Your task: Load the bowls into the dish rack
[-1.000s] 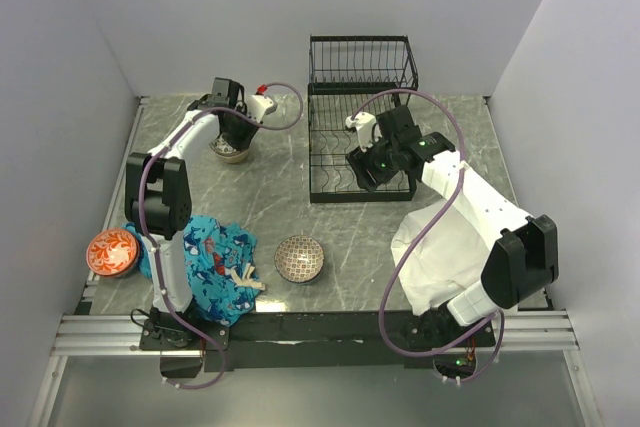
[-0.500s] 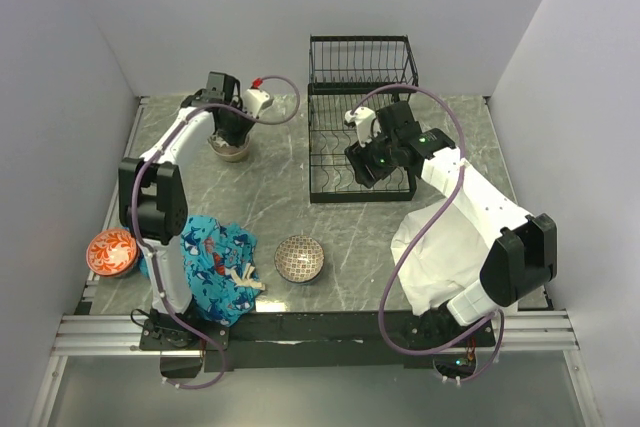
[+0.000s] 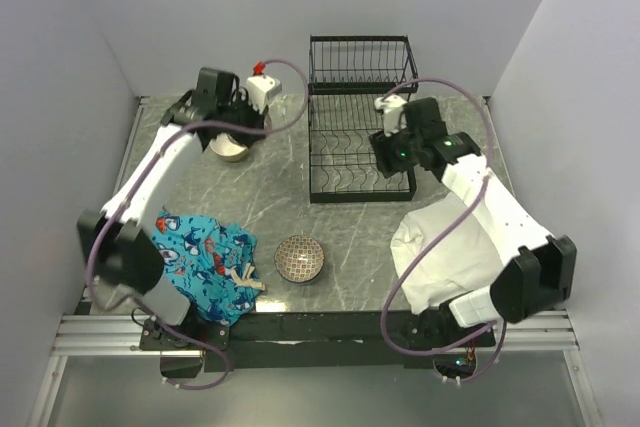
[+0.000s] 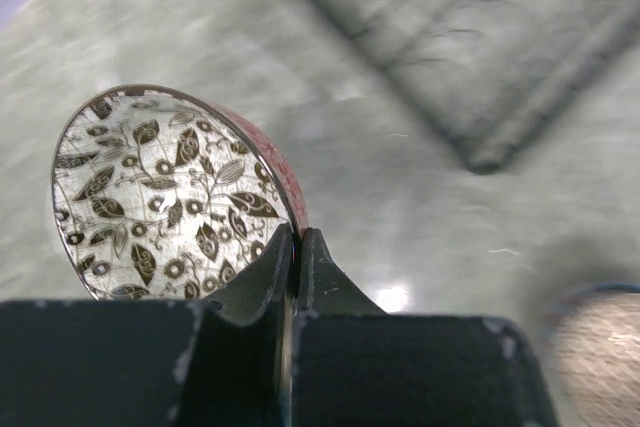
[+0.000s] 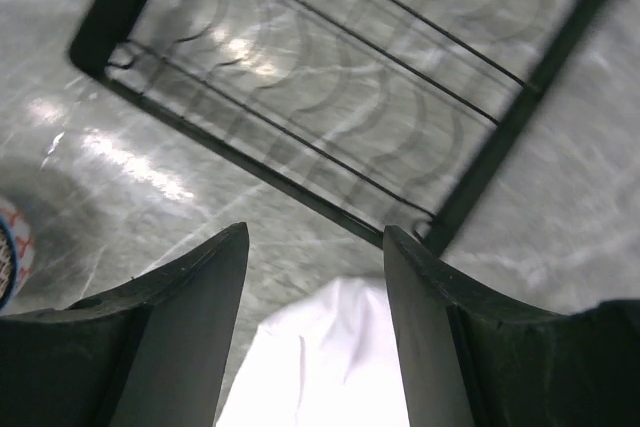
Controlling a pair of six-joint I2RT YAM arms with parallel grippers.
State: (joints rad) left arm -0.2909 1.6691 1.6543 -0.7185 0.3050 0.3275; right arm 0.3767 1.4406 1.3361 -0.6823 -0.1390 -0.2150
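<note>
Bowl (image 4: 170,192) with a leaf print, pinched at its rim by your left gripper (image 4: 297,239), is toward the table's (image 3: 270,197) far-left corner, well apart from the rack (image 3: 358,137) at the far edge. The fingers are closed tight, one inside the rim and one outside. The bowl has cleared the table. Carry it slowly across to the rack, since so thin a rim grip may let a bowl swing or slip. Lower it on edge between the wires of the base before you let go. Your right gripper (image 5: 315,235) hangs over the rack's near-right corner, fingers well apart and empty. Draw it aside so the arms don't meet. A second bowl (image 3: 299,258) waits by the near edge.
</note>
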